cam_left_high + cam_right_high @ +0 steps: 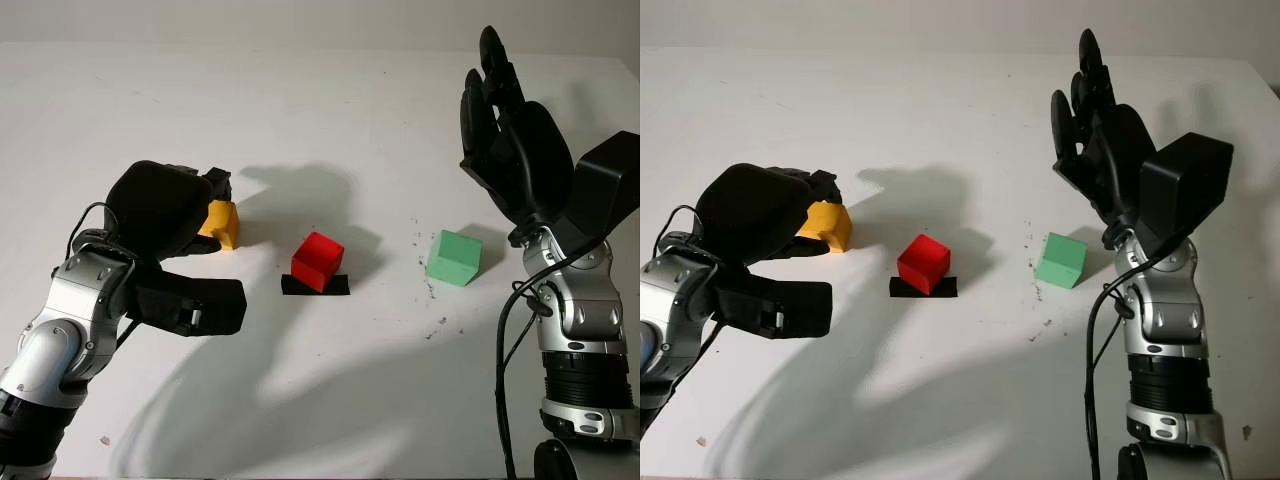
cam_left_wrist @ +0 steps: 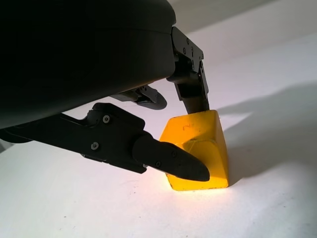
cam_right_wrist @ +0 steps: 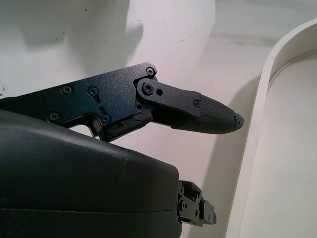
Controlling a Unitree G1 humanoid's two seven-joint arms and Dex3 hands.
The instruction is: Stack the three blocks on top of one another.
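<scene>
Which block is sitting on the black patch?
The red block, in the middle. The yellow block, inside the left hand, and the green block sit on bare white table.

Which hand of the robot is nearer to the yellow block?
Left. The left hand has its fingers closed around the yellow block. The right hand is open, raised above the table beyond the green block, far from it.

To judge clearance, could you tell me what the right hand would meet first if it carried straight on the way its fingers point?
The right hand, open and raised beyond the green block, points up and away; that way it would first meet a white panel with a curved edge, though depth is unclear.
</scene>
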